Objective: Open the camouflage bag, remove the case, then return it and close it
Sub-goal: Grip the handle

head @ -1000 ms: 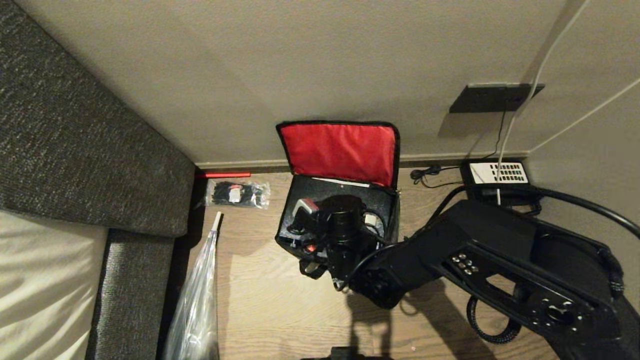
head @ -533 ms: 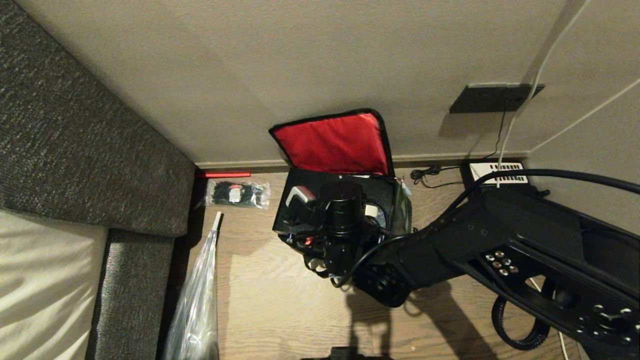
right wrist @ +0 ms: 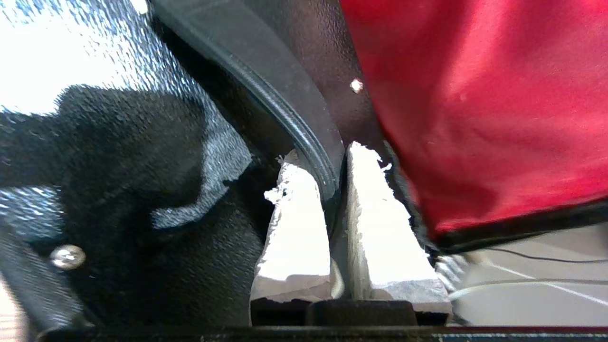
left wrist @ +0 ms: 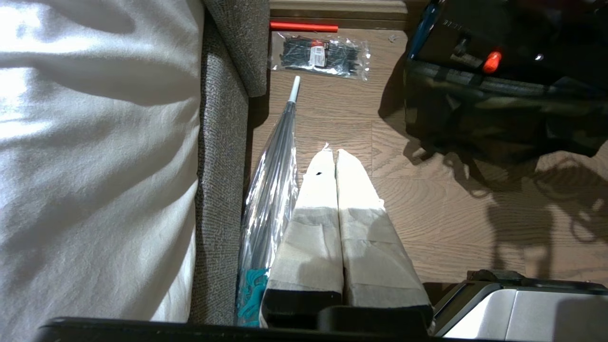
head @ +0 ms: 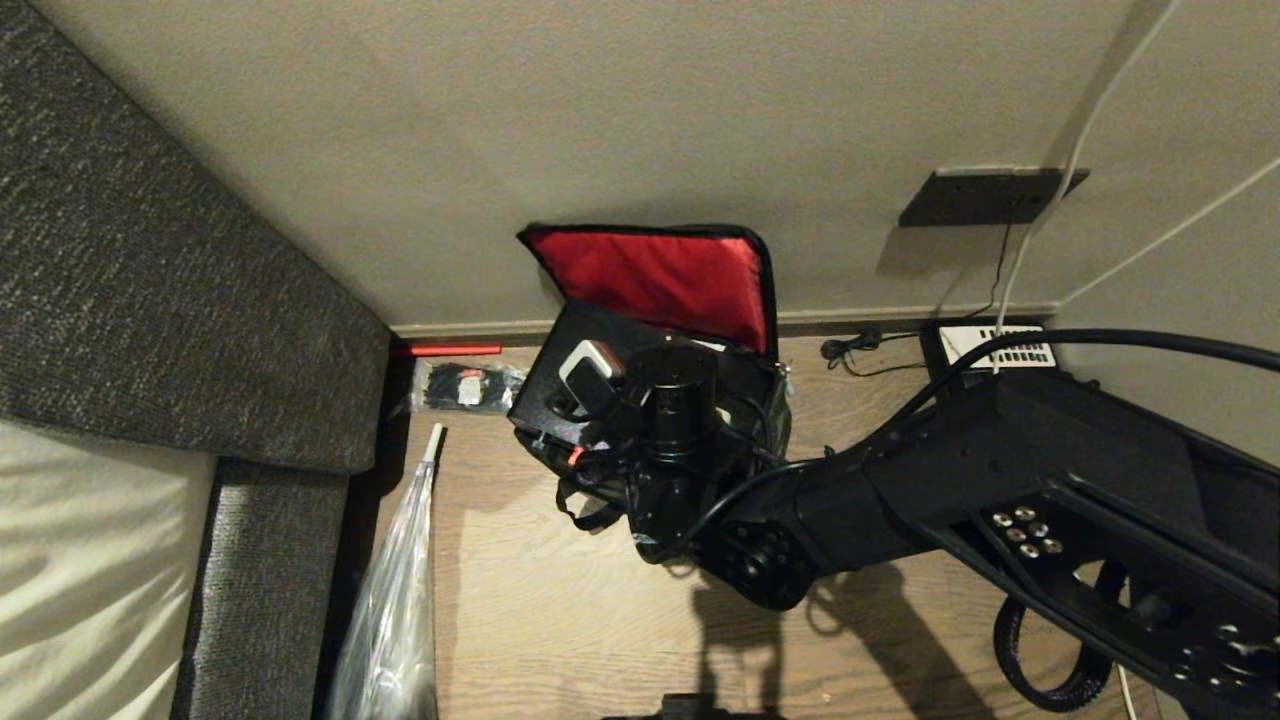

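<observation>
The camouflage bag (head: 778, 412) stands open on the wooden floor by the wall, its red-lined lid (head: 655, 280) up. It also shows in the left wrist view as the camouflage bag (left wrist: 479, 114). The black pebbled case (head: 555, 360) sits tilted in the bag's mouth, its left end raised. My right gripper (right wrist: 332, 154) is shut on a black curved handle of the case (right wrist: 142, 190), close beside the red lining (right wrist: 475, 95). In the head view the right wrist hides the fingers. My left gripper (left wrist: 331, 153) hangs shut and empty over the floor, well left of the bag.
A clear packet of black cable ties (head: 465, 387) and a red stick (head: 445, 350) lie left of the bag by the skirting. A grey sofa (head: 150, 300) and a folded clear umbrella (head: 395, 600) line the left. A white-topped box (head: 1000, 345) with cables sits right.
My right wrist has moved left and rolled. The case and bag have shifted left with it and tipped, and the red lid has swung leftward. The left arm has not moved.
</observation>
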{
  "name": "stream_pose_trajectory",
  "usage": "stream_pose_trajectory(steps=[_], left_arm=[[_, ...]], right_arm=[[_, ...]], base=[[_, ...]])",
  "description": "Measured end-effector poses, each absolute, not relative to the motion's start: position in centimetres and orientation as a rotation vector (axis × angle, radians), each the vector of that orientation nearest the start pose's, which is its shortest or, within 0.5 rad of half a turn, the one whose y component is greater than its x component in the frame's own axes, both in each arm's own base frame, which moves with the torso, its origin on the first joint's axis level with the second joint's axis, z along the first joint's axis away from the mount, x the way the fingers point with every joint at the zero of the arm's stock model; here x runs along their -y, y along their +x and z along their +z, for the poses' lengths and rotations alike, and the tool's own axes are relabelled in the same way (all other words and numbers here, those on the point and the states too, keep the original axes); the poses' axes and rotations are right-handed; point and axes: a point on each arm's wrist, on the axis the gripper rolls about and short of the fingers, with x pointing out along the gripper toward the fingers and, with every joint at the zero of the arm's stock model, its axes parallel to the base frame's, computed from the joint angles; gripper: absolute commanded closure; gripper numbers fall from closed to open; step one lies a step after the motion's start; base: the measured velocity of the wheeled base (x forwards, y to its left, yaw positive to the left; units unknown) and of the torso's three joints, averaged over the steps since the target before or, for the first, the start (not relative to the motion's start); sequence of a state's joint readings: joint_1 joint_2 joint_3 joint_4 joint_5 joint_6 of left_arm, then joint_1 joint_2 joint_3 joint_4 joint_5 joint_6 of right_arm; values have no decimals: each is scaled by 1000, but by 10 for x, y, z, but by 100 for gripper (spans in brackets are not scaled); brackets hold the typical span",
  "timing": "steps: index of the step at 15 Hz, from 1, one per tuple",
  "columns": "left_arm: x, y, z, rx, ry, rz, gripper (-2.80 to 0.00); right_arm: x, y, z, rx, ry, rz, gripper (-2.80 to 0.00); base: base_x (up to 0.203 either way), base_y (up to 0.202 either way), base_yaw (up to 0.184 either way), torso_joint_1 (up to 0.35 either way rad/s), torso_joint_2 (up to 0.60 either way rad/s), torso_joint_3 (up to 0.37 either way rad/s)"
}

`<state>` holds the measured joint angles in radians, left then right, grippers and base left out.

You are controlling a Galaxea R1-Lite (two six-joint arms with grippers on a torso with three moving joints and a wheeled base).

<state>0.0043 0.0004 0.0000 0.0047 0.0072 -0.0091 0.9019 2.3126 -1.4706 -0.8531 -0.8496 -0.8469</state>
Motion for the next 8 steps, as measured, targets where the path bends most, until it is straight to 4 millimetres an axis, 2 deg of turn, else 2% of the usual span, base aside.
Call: stream_pose_trajectory(steps=[4,8], left_arm=[[0,-23,75,-5,-9,11,0],[0,-23,75,-5,-9,12,0]], right_arm=[[-362,303,133,17,-748,206,0],[-362,303,130,-14,-635,225,0]], base=[[0,0,0,0,0,0],[0,0,0,0,0,0]])
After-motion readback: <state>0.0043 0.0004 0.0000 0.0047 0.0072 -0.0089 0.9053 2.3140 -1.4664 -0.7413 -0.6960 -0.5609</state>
